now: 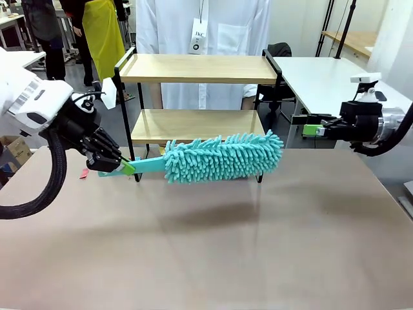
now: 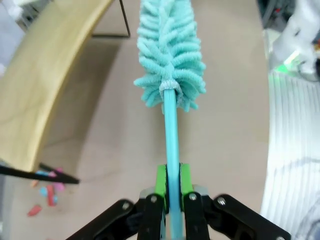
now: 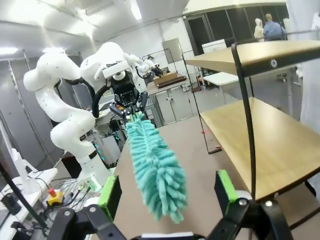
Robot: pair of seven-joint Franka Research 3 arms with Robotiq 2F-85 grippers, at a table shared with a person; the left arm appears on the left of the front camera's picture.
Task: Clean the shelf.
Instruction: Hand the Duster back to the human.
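The shelf (image 1: 197,68) stands at the far middle of the table, two light wood boards in a black frame; its boards also show as the shelf (image 3: 270,145) and the shelf (image 2: 45,75). My left gripper (image 1: 126,166) is shut on the handle of a teal fluffy duster (image 1: 222,157), held level just in front of the lower board. In the left wrist view the green pads (image 2: 161,182) clamp the duster handle (image 2: 172,145). My right gripper (image 1: 310,130) stands open at the right, beside the shelf, with nothing between its pads (image 3: 225,187). The duster (image 3: 155,170) hangs before it.
A person in a white coat (image 1: 200,39) stands behind the shelf. Small red and pink bits (image 2: 47,187) lie on the table by the shelf's left foot. A white table (image 1: 329,77) stands at the far right. The brown tabletop (image 1: 213,245) stretches toward the near edge.
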